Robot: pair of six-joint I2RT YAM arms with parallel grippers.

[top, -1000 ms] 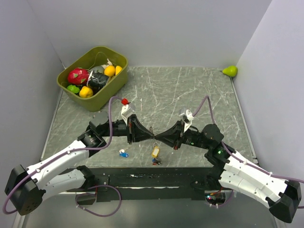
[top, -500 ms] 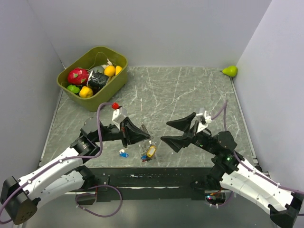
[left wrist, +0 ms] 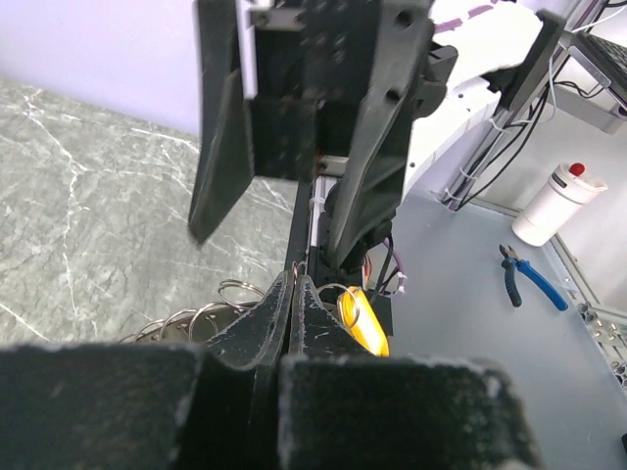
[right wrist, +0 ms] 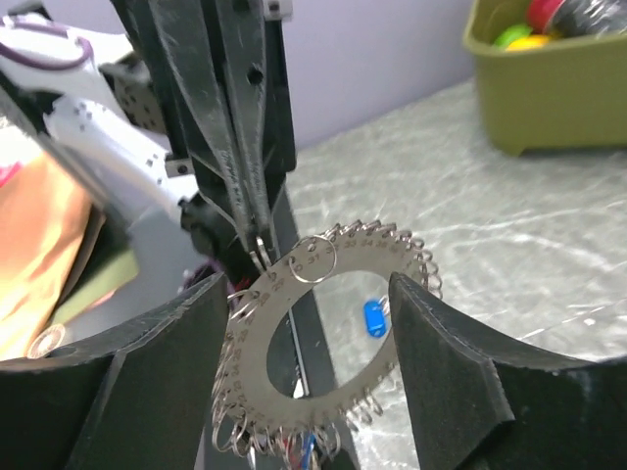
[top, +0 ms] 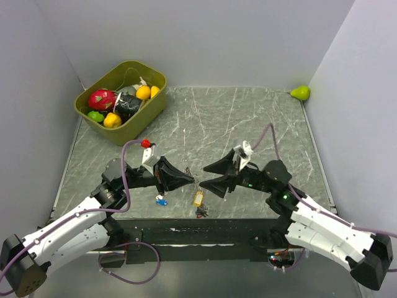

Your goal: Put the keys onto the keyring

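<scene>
At the near edge of the table (top: 260,118), a blue-headed key (top: 161,200) lies flat on the marbled surface, left of centre and apart from both grippers. Just right of it, a yellow-tagged key (top: 198,198) and a small dark cluster of keys (top: 201,212) sit directly below the keyring; they hang from it.

Just beyond them, the two arms meet tip to tip. The left gripper (top: 192,180) is closed, and its fingertips pinch the rim of the keyring (right wrist: 353,257). The right wrist view shows the keyring as a flat silvery ring edged with many small wire loops, held upright above the table. The right gripper (top: 208,177) faces it with its jaws spread, one finger on each side of the keyring. Contact with the ring cannot be confirmed.

At the far left corner stands an olive bin (top: 149,108) containing toy fruit (top: 102,99). At the far right corner lies a green pear (top: 301,92).
</scene>
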